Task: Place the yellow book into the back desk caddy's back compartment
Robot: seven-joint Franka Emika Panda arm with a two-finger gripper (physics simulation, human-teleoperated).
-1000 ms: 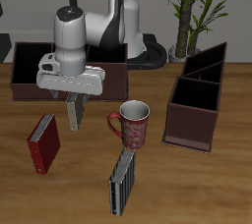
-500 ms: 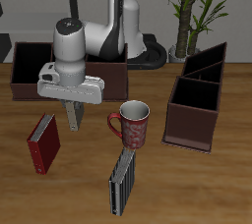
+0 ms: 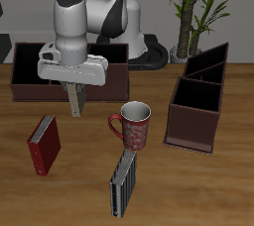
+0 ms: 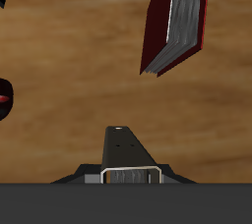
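Hanging upright from your gripper (image 3: 73, 93), the yellow book (image 3: 74, 101) points its long axis straight down toward the table (image 3: 218, 190) — a thin, pale tan-grey slab, mottled, well clear of the wood. Its top end is pinched between the fingers; in the wrist view the book (image 4: 128, 159) shows edge-on as a dark wedge with a pale rim, and you can't make out the cover there.

Going across the exterior view: the red book (image 3: 43, 144) stands on the table nearest that side, leaning a little, below and beside the held book. In the wrist view the red book (image 4: 177, 22) shows its grey page block and red cover.

Behind the gripper sits the back desk caddy (image 3: 20, 71), long and dark reddish-brown, broadside on — your arm covers much of it, but its compartments can still be seen to the left and right.

Next comes the red patterned mug (image 3: 134, 123), near the held book but apart from it, with the black-and-grey striped book (image 3: 123, 182) standing nearer the table's front edge.

Last is the other brown caddy (image 3: 196, 106), seen end-on, with a potted plant (image 3: 193, 2) behind.
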